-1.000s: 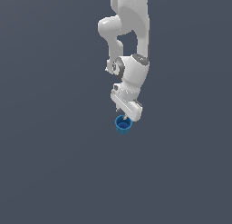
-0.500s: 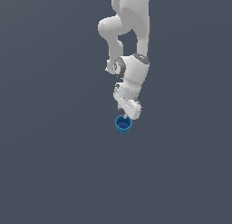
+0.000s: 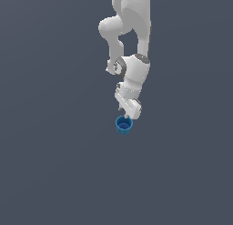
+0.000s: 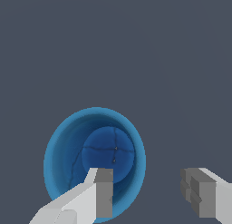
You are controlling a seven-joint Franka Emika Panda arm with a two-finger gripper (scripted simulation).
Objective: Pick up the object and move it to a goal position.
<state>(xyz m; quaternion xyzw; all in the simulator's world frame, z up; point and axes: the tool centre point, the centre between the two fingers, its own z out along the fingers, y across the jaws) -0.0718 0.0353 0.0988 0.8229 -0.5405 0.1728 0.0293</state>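
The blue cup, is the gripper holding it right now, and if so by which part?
Nothing is held. The gripper is open above the blue cup; one finger shows over its mouth, the other off to the side.

Your Panda arm (image 3: 129, 23) is glossy white all over, built from rounded, bulbous link housings. At its wrist (image 3: 132, 74) you see dark grey rings where the joints meet. Below the wrist, the gripper (image 4: 149, 191) carries two light grey, blocky fingers (image 4: 102, 196) with flat, darker grey inner faces and squared tips
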